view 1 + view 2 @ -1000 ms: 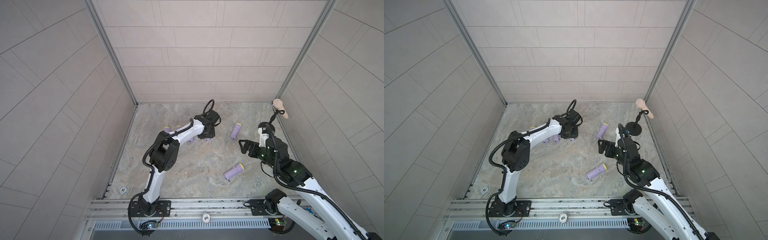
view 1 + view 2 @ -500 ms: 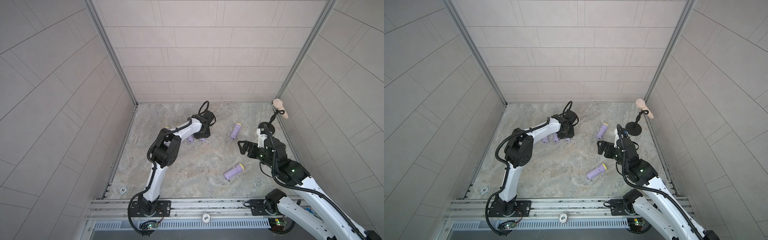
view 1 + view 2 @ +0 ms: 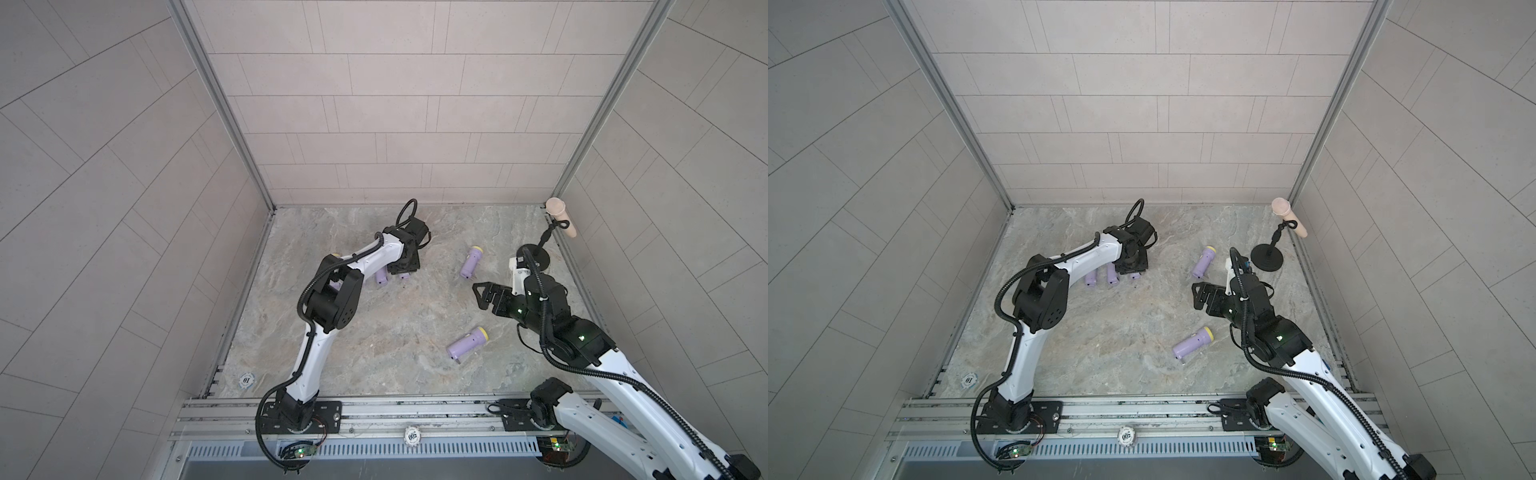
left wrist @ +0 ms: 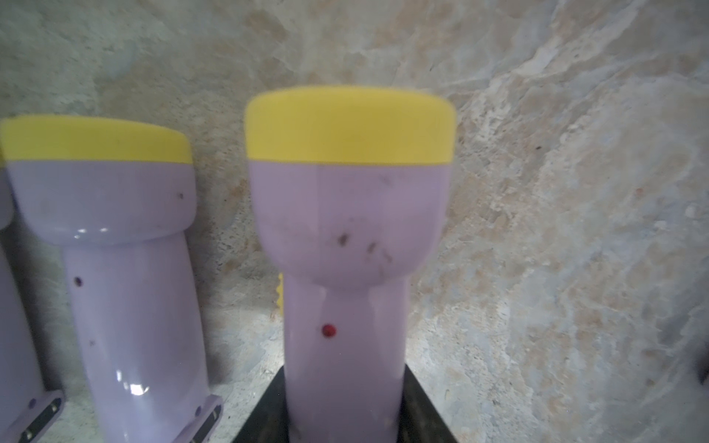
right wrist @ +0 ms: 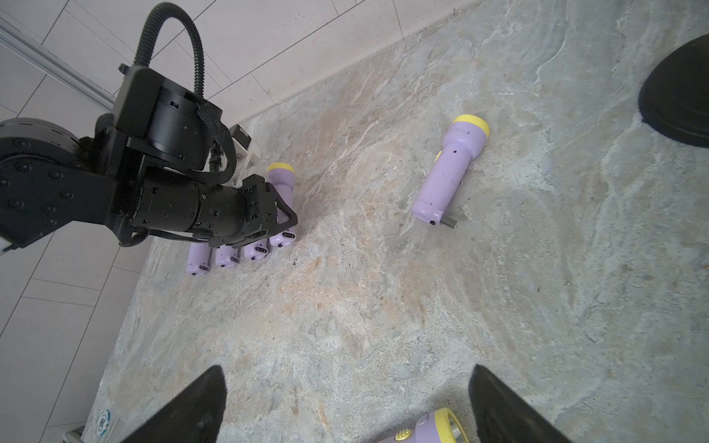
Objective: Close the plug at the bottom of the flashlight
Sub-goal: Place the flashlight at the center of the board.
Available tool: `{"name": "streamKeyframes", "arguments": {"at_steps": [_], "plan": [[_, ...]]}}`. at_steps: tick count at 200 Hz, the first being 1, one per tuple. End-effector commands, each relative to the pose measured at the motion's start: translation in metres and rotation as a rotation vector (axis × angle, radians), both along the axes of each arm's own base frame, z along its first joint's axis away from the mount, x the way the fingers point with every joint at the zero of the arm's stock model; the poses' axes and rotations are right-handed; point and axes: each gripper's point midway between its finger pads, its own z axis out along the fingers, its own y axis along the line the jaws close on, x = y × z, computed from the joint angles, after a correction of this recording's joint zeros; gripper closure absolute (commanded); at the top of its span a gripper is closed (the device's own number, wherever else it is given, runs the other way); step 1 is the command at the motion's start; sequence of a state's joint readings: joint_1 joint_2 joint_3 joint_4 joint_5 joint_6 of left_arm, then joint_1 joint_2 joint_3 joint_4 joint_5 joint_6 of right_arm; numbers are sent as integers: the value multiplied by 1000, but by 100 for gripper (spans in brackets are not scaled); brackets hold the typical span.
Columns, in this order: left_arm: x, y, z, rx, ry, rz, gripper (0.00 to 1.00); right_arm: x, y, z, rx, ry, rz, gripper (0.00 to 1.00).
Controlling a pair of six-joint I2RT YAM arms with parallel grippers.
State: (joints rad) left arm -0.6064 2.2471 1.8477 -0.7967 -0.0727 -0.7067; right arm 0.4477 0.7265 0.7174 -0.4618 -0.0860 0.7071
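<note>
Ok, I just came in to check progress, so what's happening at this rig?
The left claw is closed on a purple flashlight at the end of a row with three others, side by side on the table. The right claw is open, holding nothing, above the table. The far loose flashlight and the near loose flashlight lie close by, plugs sticking out.

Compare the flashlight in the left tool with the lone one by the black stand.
The gripped flashlight sits in the left tool, beside others; the lone flashlight lies free, apart. The lone one's plug sticks out; the gripped one's looks folded in. Both are lilac, yellow-headed.
</note>
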Motion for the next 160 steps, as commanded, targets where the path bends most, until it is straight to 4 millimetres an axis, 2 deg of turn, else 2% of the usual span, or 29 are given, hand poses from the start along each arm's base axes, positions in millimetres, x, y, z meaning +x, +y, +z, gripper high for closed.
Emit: {"name": "streamKeyframes", "arguments": {"at_steps": [1, 160], "plan": [[2, 10, -3, 59, 2, 8, 100, 2, 1, 3, 7, -21, 2, 0], [4, 14, -18, 99, 38, 7, 100, 2, 2, -4, 11, -12, 3, 0]]}}
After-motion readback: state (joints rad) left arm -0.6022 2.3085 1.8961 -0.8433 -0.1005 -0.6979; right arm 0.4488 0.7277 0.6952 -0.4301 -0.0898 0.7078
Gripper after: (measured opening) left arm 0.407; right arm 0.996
